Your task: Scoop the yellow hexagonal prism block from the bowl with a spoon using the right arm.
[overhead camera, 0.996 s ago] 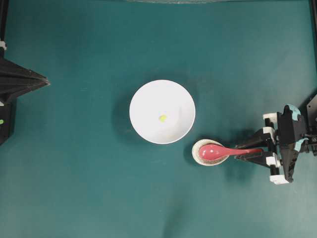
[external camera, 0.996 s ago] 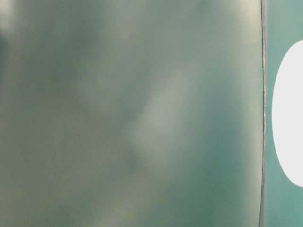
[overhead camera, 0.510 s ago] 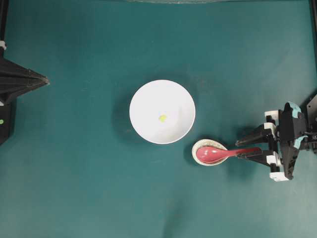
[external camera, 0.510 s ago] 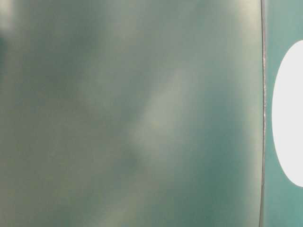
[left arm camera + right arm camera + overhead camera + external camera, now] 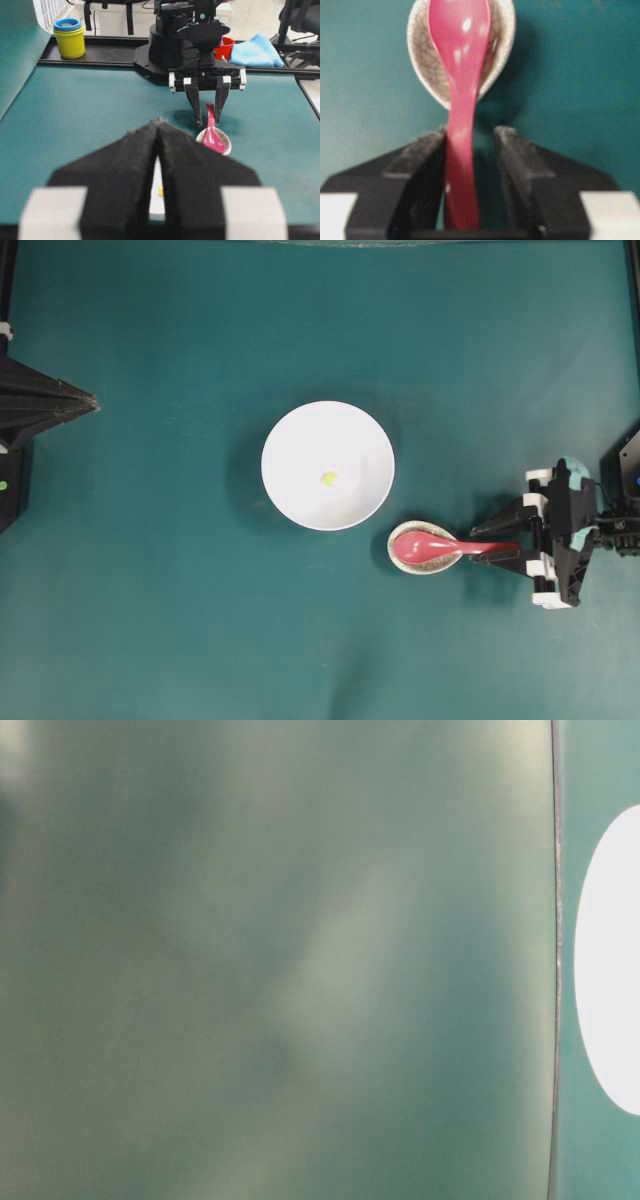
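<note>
I see the right gripper [image 5: 470, 165] low and level, jaws apart around the spoon [image 5: 440, 546] handle, not clamping. The scoop lies in the spoon rest [image 5: 425, 562]. The yellow block [image 5: 327, 478] sits in the bowl [image 5: 290, 440]. The left gripper [image 5: 159, 150] is closed.

- We count one white bowl [image 5: 328, 466] on the teal table [image 5: 180, 620].
- One tiny yellow hexagonal prism block [image 5: 327, 479] lies inside it.
- We see one pink-red spoon [image 5: 436, 547].
- One speckled beige spoon rest [image 5: 424, 560] sits under its scoop.
- We count two robot grippers: the left gripper [image 5: 158, 130] and the right gripper [image 5: 485, 543].
- At the far table edge in the left wrist view we make out one stack of cups [image 5: 70, 37], yellow with a blue rim on top.
- There is one red cup [image 5: 225, 49] there.
- One blue cloth [image 5: 255, 51] lies beside it.
</note>
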Tool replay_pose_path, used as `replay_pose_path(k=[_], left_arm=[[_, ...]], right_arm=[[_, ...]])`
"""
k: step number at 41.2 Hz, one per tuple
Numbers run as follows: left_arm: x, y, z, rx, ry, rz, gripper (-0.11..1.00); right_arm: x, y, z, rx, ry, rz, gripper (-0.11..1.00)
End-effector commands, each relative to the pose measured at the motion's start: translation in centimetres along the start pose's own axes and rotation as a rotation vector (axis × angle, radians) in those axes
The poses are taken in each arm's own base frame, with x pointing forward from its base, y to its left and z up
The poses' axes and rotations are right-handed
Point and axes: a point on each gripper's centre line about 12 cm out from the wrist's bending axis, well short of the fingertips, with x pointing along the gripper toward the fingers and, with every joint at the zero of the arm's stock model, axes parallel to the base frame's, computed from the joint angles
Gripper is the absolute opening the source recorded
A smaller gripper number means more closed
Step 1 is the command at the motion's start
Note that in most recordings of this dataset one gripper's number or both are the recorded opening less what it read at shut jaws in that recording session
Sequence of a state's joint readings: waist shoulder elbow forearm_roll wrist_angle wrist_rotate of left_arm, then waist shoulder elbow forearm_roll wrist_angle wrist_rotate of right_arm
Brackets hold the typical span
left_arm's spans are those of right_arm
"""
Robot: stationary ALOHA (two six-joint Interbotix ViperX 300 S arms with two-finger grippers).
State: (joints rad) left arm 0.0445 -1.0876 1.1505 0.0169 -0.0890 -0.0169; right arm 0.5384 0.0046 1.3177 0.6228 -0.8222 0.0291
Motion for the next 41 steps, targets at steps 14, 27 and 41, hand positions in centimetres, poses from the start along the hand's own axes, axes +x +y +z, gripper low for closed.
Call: replay_pose_path(k=[14,27,41], left_arm=[[0.25,0.03,1.08,0.0,-0.028,0.001,0.03],[0.25,0.03,1.08,0.0,-0.028,0.001,0.03],[0.25,0.0,1.08,0.0,-0.028,0.0,0.03]], right_arm=[[0.21,0.33,0.18,-0.003,0.004,0.011,0.45],[0.29,0.43,0.1,-0.001,0.017,0.012,0.45],[0.45,0.65,0.34,0.001,0.01,0.016,0.45]])
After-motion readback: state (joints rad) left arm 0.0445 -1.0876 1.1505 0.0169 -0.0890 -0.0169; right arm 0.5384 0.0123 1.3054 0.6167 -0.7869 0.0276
